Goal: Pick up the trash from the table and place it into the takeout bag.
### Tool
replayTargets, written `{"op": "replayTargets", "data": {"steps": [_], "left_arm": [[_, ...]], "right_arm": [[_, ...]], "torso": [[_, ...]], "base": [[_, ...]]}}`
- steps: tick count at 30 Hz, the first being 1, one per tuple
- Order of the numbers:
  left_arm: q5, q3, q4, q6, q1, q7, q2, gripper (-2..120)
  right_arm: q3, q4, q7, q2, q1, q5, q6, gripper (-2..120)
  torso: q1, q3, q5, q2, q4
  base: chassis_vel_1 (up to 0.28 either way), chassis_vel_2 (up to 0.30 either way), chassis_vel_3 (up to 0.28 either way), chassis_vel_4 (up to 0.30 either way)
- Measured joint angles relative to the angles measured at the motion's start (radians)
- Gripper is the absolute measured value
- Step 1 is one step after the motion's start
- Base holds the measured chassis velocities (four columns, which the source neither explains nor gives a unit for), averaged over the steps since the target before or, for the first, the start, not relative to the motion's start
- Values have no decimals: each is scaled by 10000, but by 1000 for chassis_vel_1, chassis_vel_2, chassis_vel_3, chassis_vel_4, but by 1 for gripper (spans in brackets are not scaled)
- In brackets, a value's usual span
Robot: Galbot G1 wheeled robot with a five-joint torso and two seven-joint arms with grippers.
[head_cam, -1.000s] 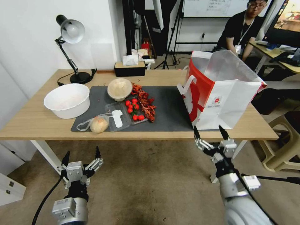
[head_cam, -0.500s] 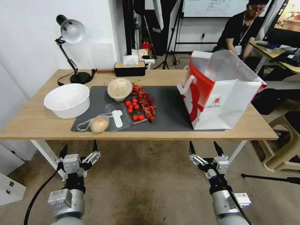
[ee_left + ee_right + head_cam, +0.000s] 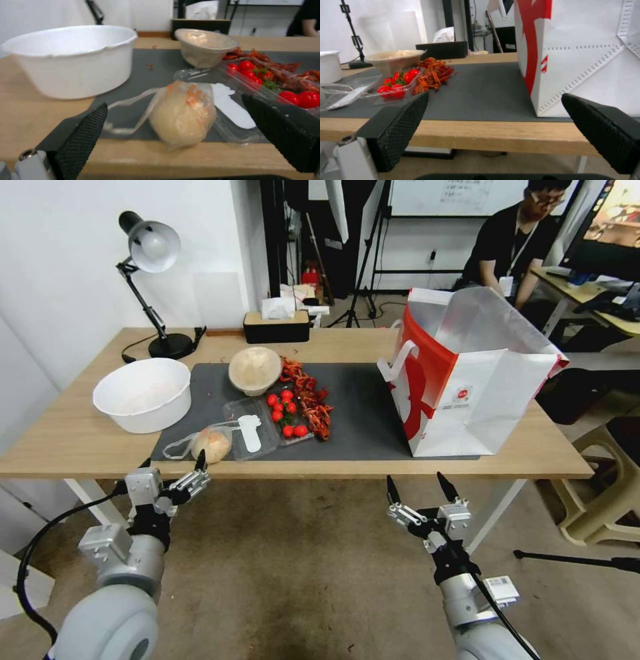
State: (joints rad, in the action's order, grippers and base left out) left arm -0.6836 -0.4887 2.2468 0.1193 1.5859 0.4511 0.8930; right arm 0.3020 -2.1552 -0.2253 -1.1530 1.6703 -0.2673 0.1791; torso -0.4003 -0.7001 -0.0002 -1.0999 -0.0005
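Two sets of jaws, both spread wide with nothing between them. The left gripper [image 3: 172, 473] sits right at the near edge of the table [image 3: 80, 437], fingers [image 3: 81, 136] lined up on the beige bun in its clear bag [image 3: 182, 116], which lies at the front corner of the dark grey mat [image 3: 367, 413], partly over the mat's edge onto the wood. I'd guess that bun is light and squishy, and the thin film around it looks slippery, so a pinch across the fat middle of the bun seems safer than grabbing the loose twisted tail of the bag [image 3: 128, 113], which could just slide out or let the thing swing. Go gentle, it'll dent. Just beside it is a clear plastic tray [image 3: 252, 430] with a white flat piece on it, touching the bun bag as far as I can tell, so it might get dragged along. Behind that, cherry tomatoes [image 3: 285, 413], a heap of red shells [image 3: 312, 397] and the round tan bowl [image 3: 255, 369], sitting upright; that one looks stiff and light, best taken by the rim. The white tub [image 3: 142, 393] stands off to the left of the mat. The right gripper [image 3: 421, 497] hangs short of the table edge, a little above table height, out front of the takeout bag [image 3: 467, 373], which stands upright and open at the right end of the mat, well apart from the bun.
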Motion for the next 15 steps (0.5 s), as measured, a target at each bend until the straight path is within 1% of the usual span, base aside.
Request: {"op": "replayTargets", "data": {"steps": [3,4,7,8,11,13,15], "left_arm": [[-412,238,-452,-22,-720,-363,-546,100],[-412,238,-452,-22,-720,-363,-546,100],[-990,328,-745,201,-1345,-461,-853,100],[-990,328,-745,201,-1345,-461,-853,100],[-1629,465,-1174,309,-1694,-761,-1058,100],[-1708,493,-1277,346,-1775,-871,-1095,100],[-2006,532,-1365,650,-1971,-976,-1133,100]], "right_arm": [[59,-19,-21,28,3,0,-54,100],[59,-19,-21,28,3,0,-54,100],[71,-25,-35,13,-9,10,-118,100],[71,-25,-35,13,-9,10,-118,100],[70,18,-46,-48,-13,60,-130,100],[70,22,-52,-64,-13,73,-136,100],[83,47,-72,-81,-16,92,-145,100]], "torso": [[1,0,0,0,4],[1,0,0,0,4],[0,0,1,0,3],[0,0,1,0,3],[1,0,1,0,5],[2,0,-1,0,5],[2,0,1,0,6]], "base": [[0,0,0,0],[0,0,0,0],[0,0,0,0],[0,0,0,0],[0,0,0,0],[0,0,0,0],[0,0,0,0]]}}
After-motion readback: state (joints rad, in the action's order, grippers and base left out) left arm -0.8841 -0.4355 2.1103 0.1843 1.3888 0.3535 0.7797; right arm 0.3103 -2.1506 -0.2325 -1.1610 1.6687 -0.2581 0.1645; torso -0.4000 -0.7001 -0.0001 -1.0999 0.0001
